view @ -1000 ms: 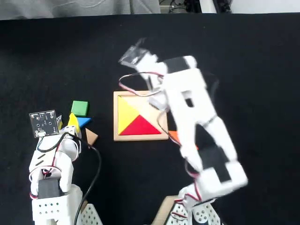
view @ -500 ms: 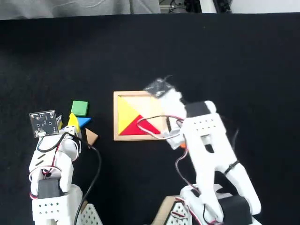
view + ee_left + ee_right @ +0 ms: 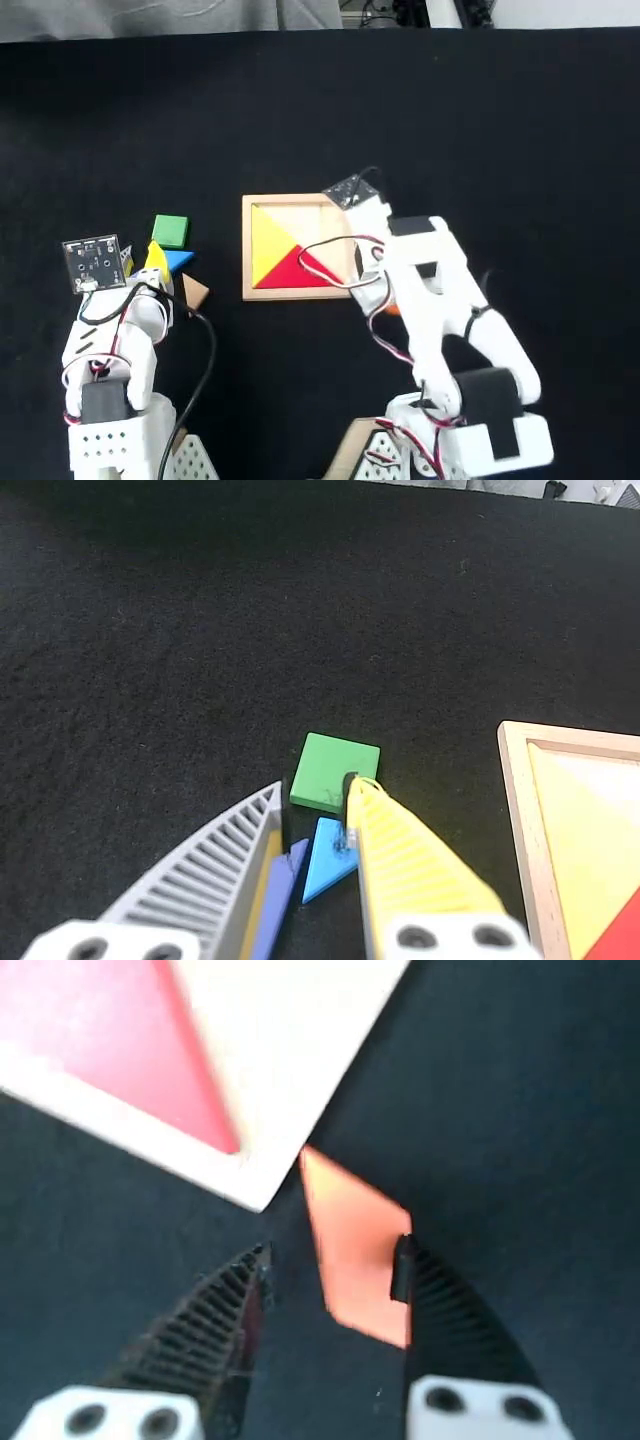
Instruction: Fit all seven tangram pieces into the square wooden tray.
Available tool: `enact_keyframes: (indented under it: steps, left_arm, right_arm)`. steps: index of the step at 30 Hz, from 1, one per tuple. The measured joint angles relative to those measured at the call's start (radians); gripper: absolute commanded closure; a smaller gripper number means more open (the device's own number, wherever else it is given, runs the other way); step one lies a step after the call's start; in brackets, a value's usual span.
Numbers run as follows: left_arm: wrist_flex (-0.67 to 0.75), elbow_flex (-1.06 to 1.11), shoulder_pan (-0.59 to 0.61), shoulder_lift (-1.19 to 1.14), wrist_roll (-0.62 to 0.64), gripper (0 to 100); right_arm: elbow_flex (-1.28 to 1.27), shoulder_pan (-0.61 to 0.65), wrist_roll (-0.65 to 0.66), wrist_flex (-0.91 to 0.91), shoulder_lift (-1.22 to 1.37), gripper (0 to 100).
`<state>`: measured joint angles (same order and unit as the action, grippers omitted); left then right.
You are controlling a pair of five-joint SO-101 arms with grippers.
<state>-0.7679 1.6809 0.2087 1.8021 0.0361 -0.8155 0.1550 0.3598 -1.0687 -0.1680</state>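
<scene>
Step in hand, as judged: pickup of the orange piece (image 3: 350, 1215). The right gripper (image 3: 332, 1253) is spread wide astride it, one finger touching its edge and the other apart. The piece lies flat on the table (image 3: 500, 150), just off a corner of the wooden tray (image 3: 290, 1050).

The next move calls for a square closure, a lift, then a turn to suit the bare wood beside the red triangle (image 3: 120, 1040) and yellow triangle (image 3: 268, 245).

The left gripper (image 3: 315, 792) is partly open over the blue triangle (image 3: 325, 852), with the green square (image 3: 335, 770) beyond.

A dark sliver against its grey finger cannot be identified. The right arm covers most of the orange piece in the high view.
</scene>
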Motion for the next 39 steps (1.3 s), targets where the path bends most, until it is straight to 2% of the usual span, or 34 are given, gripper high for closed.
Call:
enact_keyframes:
  steps: [8, 14, 19, 27, 35, 39]
  left_arm:
    - [0.0, 0.0, 0.0, 0.0, 0.0, 88]
    - [0.0, 0.0, 0.0, 0.0, 0.0, 88]
    - [0.0, 0.0, 0.0, 0.0, 0.0, 88]
    - [0.0, 0.0, 0.0, 0.0, 0.0, 88]
    - [0.0, 0.0, 0.0, 0.0, 0.0, 88]
    - [0.0, 0.0, 0.0, 0.0, 0.0, 88]
  right_arm:
    - [0.002, 0.002, 0.002, 0.023, 0.044, 82.1]
    - [0.014, -0.06, 0.043, 0.005, 0.046, 82.1]
    - [0.014, -0.069, 0.078, -0.094, 0.044, 82.1]
    - [0.035, -0.072, 0.078, -0.166, -0.138, 82.2]
    - [-0.032, 0.034, 0.078, -0.104, -0.178, 82.2]
    - [-0.025, 0.011, 0.078, -0.104, -0.178, 81.9]
